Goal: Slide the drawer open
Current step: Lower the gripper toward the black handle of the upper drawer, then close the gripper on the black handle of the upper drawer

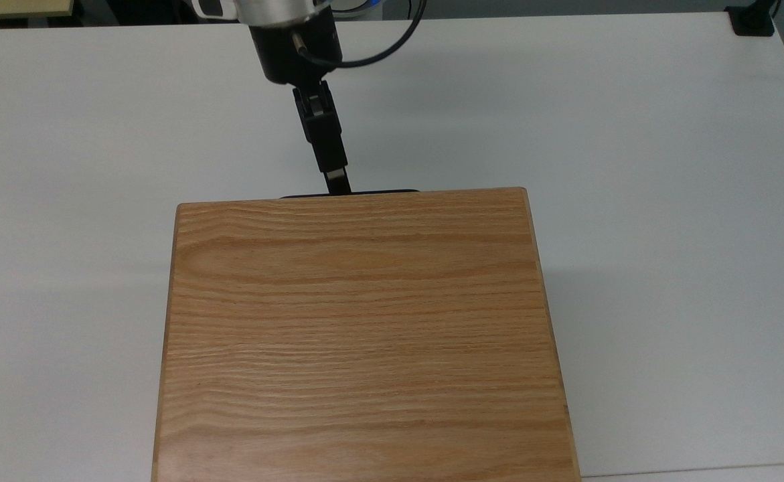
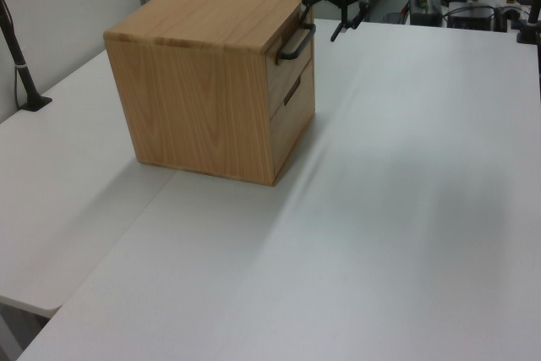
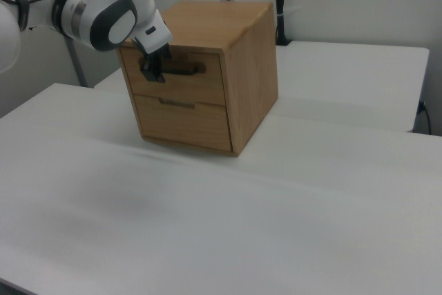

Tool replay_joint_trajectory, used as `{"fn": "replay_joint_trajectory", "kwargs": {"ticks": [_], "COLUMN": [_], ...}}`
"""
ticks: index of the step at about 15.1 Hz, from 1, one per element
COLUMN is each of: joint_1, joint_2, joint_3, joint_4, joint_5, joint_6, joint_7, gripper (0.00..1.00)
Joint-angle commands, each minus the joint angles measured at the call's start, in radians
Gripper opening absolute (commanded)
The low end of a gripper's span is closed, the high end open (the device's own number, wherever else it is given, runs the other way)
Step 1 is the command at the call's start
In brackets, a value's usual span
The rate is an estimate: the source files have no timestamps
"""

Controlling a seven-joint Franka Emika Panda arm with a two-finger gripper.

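Note:
The drawer [image 3: 200, 86] is the upper one in an oak cabinet [image 1: 365, 335]; its front sits flush with the cabinet face. Its long black bar handle [image 3: 188, 70] pokes out past the cabinet's far edge in the top view [image 1: 381, 192] and curves off the front in the left view [image 2: 296, 43]. My gripper [image 2: 324, 13] is open, with its two fingers spread front to back. It stands right at the handle, at the bar's left end in the right view [image 3: 153, 70]. From above, the gripper [image 1: 338, 182] reaches the bar just left of its middle. I cannot tell whether it touches.
A second, lower drawer [image 3: 185, 121] with a small pull sits under the first. The cabinet stands on a white table [image 1: 633, 201]. A black clamp [image 1: 752, 20] sits at the top view's far right corner, and a black post [image 2: 19, 57] at the left view's left.

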Motion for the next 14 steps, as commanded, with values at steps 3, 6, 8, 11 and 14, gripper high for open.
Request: {"fn": "replay_joint_trajectory", "kwargs": {"ticks": [3, 6, 8, 11, 14], "joint_1": [0.019, 0.031, 0.031, 0.031, 0.031], "joint_2": [0.022, 0.040, 0.043, 0.040, 0.023], "joint_3": [-0.006, -0.004, -0.004, -0.004, -0.004], "joint_4": [-0.009, -0.009, -0.009, -0.011, -0.038], "joint_5": [0.009, 0.009, 0.008, 0.008, 0.008], "joint_6": [0.029, 0.075, 0.083, 0.080, 0.068], "joint_7": [0.010, 0.013, 0.013, 0.006, -0.016], "gripper": [0.55, 0.55, 0.52, 0.33, 0.23]}}
